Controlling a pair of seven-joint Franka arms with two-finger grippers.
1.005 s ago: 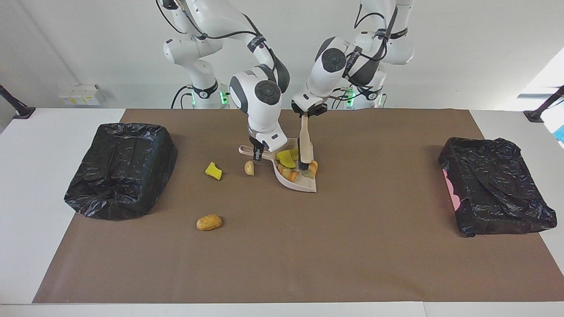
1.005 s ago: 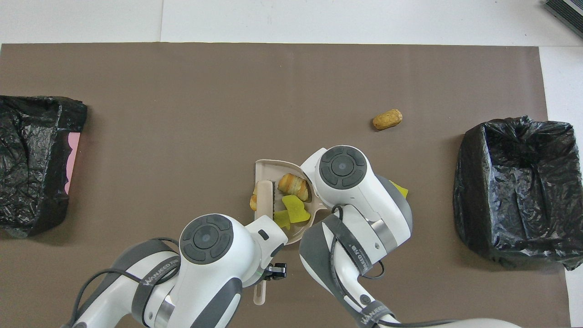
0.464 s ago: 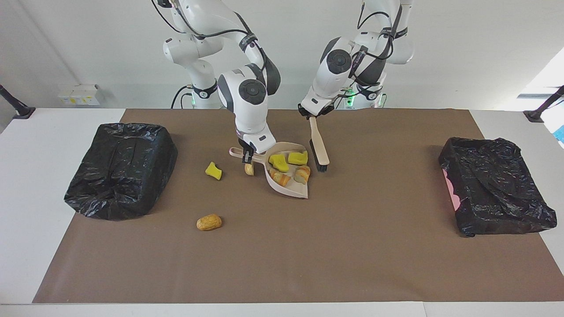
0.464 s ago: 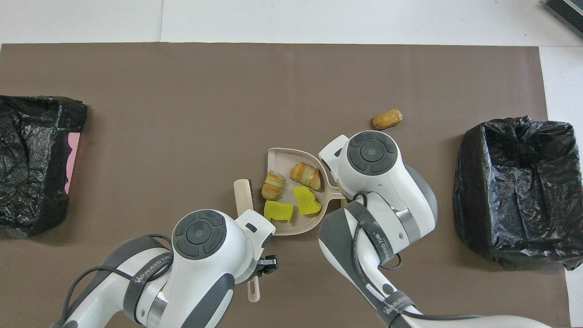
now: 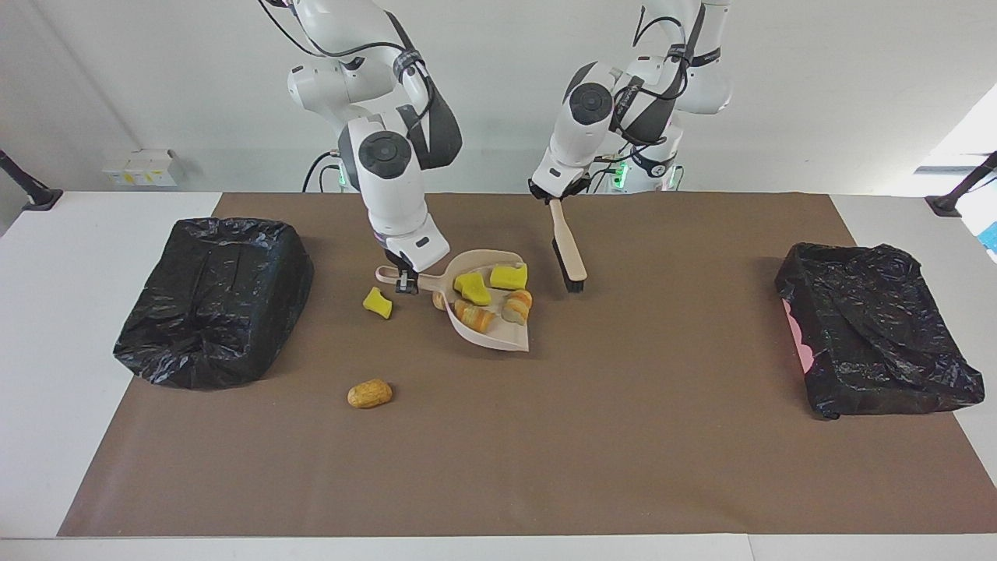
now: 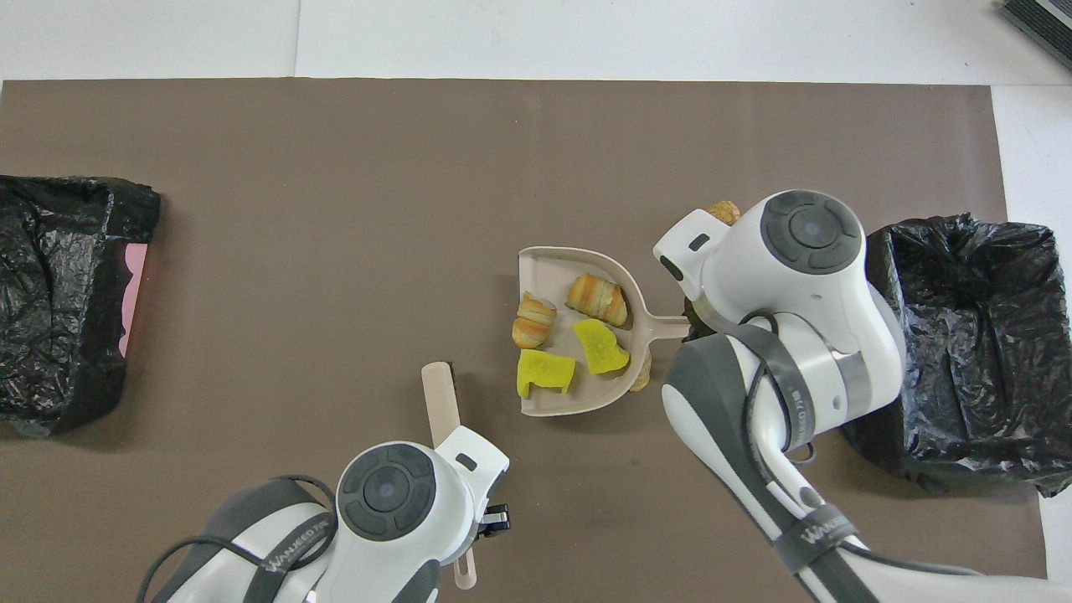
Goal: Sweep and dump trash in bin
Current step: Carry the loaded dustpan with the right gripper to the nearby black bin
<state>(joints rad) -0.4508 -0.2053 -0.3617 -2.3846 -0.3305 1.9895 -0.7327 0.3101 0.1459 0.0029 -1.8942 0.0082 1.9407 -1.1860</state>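
Observation:
My right gripper (image 5: 404, 282) is shut on the handle of the beige dustpan (image 5: 506, 336), which is held in the air over mid-mat (image 6: 544, 268). In the pan lie two yellow scraps (image 5: 472, 288) (image 6: 545, 372) and two bread-like chunks (image 5: 475, 317) (image 6: 597, 299) of trash. A yellow scrap (image 5: 378, 302), a tan lump (image 5: 370, 393) and a small lump (image 5: 438, 300) by the pan's rim lie loose on the mat. My left gripper (image 5: 554, 196) is shut on the handle of the beige brush (image 5: 567, 249), which hangs bristles-down beside the pan on its left-arm side.
A black-bagged bin (image 5: 214, 300) (image 6: 963, 335) stands at the right arm's end of the brown mat. Another black-bagged bin (image 5: 880, 327) (image 6: 59, 293) stands at the left arm's end. In the overhead view my wrists cover both grippers.
The brush has come out of the dustpan and drawn back toward the robots. My right arm has carried the pan with its trash toward the right arm's end.

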